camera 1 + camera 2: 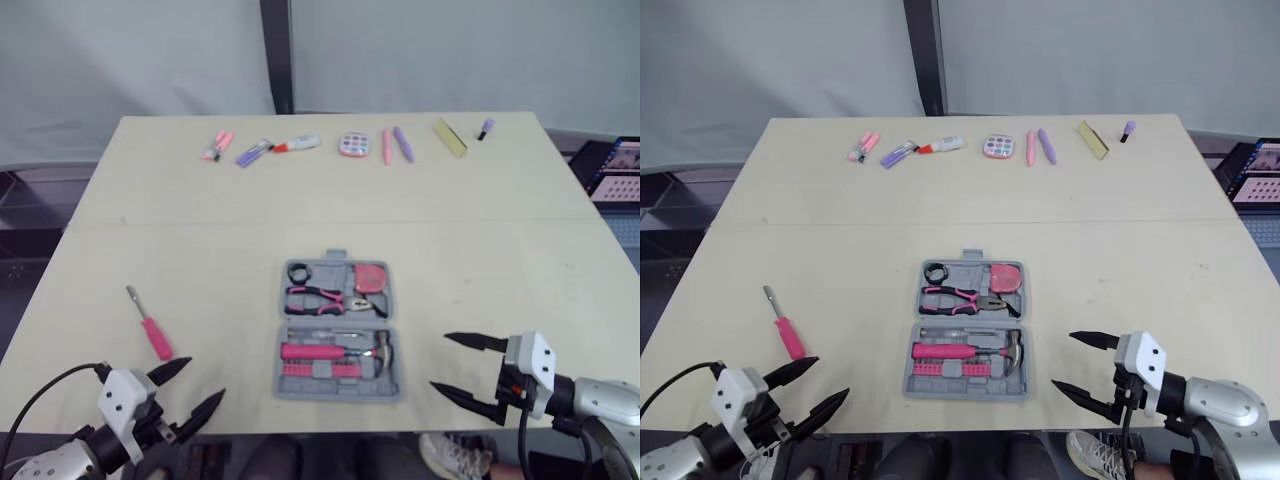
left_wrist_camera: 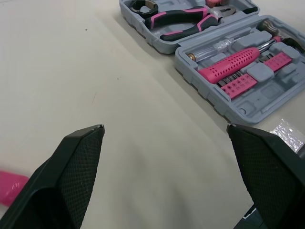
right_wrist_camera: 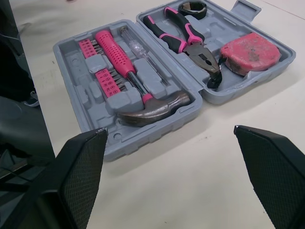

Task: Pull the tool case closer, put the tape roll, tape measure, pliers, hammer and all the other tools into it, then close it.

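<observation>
Lying loose on the table [image 1: 480, 260] at lower left of the head view, the pink screwdriver [image 1: 150, 325] is the one tool seen outside the tool case [image 1: 337, 330]. The case sits open at lower centre w/ both halves flat. The screwdriver's long axis runs diagonally: metal tip to upper left, handle to lower right, w/ the handle end pointing at the left gripper [image 1: 205, 378] just below it. The left arm is clearly nearer. The right gripper [image 1: 440, 361] is at lower right beside the case's right edge, so the case lies btwn it & the screwdriver. Both sets of jaws are spread wide, holding nothing & touching nothing.

Left wrist view: the black fingers [image 2: 81, 176] are wide apart w/ bare table btwn them. A pink bit at the frame edge by one finger is prob. the screwdriver handle, so it lies off to the side of the jaws, not btwn them. I judge the wrist must swing toward it before closing. The case lies ahead, past the other finger.

Right wrist view: jaws are wide & empty, and the case is straight ahead. It holds the hammer [image 3: 152, 107], pliers [image 3: 190, 40], tape measure [image 3: 250, 51] & tape roll [image 3: 192, 7]. By my reading, packing is nearly done: screwdriver in, then shut the case.
</observation>
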Tool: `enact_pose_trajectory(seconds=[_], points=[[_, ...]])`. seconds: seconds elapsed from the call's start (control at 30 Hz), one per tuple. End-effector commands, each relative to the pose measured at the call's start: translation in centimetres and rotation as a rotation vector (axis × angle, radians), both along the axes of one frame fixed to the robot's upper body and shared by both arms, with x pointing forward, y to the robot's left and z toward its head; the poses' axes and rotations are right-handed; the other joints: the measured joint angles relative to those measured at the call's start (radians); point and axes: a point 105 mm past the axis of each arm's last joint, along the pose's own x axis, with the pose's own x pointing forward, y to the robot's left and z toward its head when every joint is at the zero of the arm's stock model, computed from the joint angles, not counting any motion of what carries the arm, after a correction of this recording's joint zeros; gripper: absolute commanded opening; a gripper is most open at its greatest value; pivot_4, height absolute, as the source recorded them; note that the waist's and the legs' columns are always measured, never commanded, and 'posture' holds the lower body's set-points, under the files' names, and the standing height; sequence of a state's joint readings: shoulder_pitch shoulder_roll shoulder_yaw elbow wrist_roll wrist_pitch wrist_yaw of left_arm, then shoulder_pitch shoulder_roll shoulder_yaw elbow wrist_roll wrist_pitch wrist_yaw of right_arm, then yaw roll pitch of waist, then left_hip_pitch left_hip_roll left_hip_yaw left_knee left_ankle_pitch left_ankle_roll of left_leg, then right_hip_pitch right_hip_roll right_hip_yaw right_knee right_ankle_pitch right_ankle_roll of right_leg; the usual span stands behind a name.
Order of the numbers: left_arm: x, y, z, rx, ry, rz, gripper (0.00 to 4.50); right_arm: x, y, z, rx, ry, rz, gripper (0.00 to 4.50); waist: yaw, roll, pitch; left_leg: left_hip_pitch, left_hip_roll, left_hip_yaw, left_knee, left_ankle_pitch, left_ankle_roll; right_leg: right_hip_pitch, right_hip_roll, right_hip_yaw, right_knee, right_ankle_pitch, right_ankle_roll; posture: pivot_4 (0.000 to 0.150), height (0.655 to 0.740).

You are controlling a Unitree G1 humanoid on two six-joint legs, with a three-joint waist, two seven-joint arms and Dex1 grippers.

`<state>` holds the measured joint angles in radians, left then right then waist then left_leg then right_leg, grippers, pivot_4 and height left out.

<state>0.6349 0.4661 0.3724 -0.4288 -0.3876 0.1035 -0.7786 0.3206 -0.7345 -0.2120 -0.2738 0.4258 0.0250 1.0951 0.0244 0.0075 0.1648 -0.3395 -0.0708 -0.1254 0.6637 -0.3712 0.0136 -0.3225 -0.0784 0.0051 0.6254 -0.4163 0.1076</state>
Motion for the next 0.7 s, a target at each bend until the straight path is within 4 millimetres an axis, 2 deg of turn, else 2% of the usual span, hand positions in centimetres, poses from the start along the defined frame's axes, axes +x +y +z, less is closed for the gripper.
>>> enact_pose_trajectory(seconds=[0.03, 0.23, 0.3, 0.47, 0.7], points=[[0.0, 0.3, 0.6, -0.060, -0.022, 0.059, 4.42, 0.4, -0.1, 1.2, 0.008, -0.052, -0.002, 4.50, 0.000, 0.000, 0.000, 0.000, 0.000, 0.000, 0.000, 0.000, 0.000, 0.000, 0.000, 0.000, 0.000, 0.000, 0.000, 0.150, 0.7400], [1.5, 1.0, 3.2, -0.213, -0.060, 0.282, 4.42, 0.8, -0.4, 2.3, 0.011, -0.087, 0.016, 4.50, 0.002, -0.002, 0.001, 0.000, 0.000, 0.000, 0.000, 0.000, 0.000, 0.000, 0.000, 0.000, 0.000, 0.000, 0.000, 0.150, 0.7400], [2.0, 1.7, 4.2, -0.227, -0.069, 0.445, 4.42, 0.9, -0.5, 2.7, 0.008, -0.095, 0.030, 4.50, 0.002, -0.003, 0.002, 0.000, 0.000, 0.000, 0.001, 0.000, 0.000, 0.000, 0.000, 0.000, 0.000, 0.000, 0.000, 0.150, 0.7400], [2.5, 2.6, 5.0, -0.248, -0.024, 0.681, 4.42, 0.6, -0.3, 2.6, 0.014, -0.081, 0.041, 4.50, 0.002, -0.004, 0.002, 0.000, 0.000, 0.000, 0.001, 0.000, 0.000, 0.000, 0.001, 0.001, 0.001, 0.000, 0.000, 0.150, 0.7400], [4.2, 2.8, 5.8, -0.270, -0.013, 0.765, 4.42, 0.5, -0.1, 2.5, 0.014, -0.076, 0.045, 4.50, 0.002, -0.004, 0.002, 0.000, 0.000, 0.000, 0.002, 0.000, 0.000, 0.000, 0.001, 0.001, 0.002, 0.000, 0.000, 0.150, 0.7400]])
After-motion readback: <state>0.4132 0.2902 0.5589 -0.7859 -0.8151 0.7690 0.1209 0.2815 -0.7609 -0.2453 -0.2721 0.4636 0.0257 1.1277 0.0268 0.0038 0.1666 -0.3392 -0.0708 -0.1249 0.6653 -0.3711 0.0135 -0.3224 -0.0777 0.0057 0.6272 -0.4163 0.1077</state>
